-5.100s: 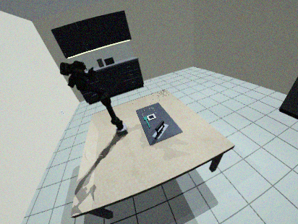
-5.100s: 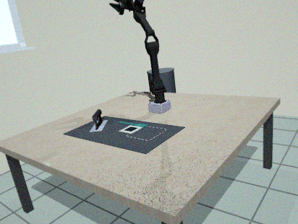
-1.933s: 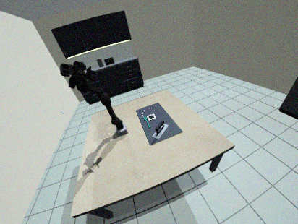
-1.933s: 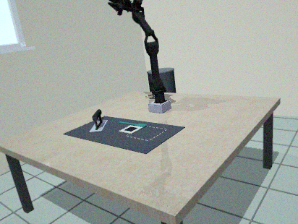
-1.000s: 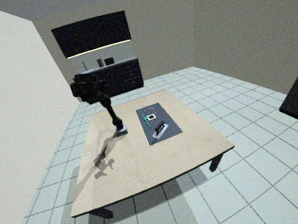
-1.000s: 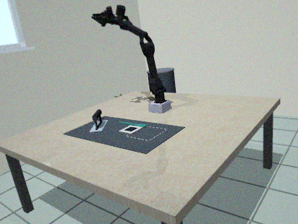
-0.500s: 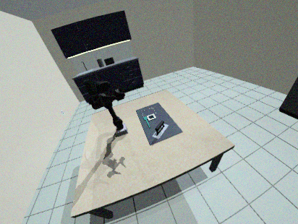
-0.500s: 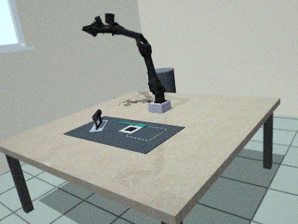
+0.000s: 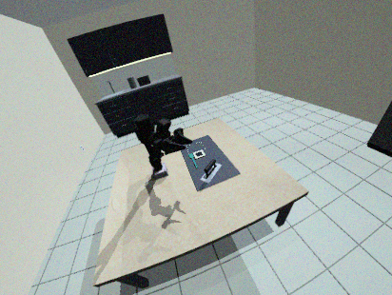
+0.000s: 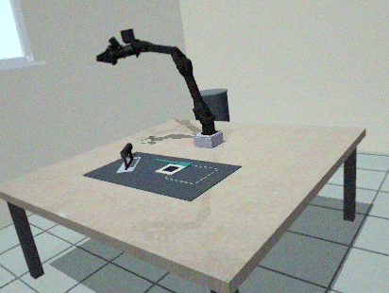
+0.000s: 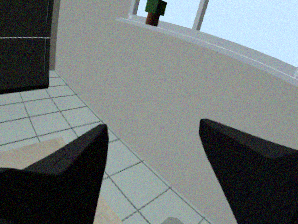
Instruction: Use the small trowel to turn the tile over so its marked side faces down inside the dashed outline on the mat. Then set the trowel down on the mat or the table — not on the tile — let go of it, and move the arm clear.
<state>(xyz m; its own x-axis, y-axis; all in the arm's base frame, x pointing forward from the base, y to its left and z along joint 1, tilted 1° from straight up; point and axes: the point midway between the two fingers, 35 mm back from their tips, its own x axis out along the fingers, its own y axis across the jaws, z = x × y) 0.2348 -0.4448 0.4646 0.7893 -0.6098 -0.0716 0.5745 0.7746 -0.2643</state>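
Observation:
The tile (image 9: 198, 153) (image 10: 169, 169) lies flat on the dark mat (image 9: 227, 167) (image 10: 142, 181), showing a white border around a dark centre. It sits at one end of the dashed outline (image 10: 207, 175). A teal bar (image 9: 193, 160) (image 10: 175, 162) lies along the tile's edge. The small trowel (image 9: 209, 167) (image 10: 126, 158), a dark handle on a pale blade, rests on the mat's other end. My gripper (image 9: 184, 139) (image 10: 101, 59) (image 11: 153, 163) is open and empty, held high above the table, far from the trowel and the tile.
The arm's base (image 10: 208, 139) stands on the wooden table (image 10: 264, 180) behind the mat. A dark cabinet (image 9: 143, 102) stands at the wall. The wrist view shows a wall, a window sill with a small potted plant (image 11: 156, 11) and floor tiles.

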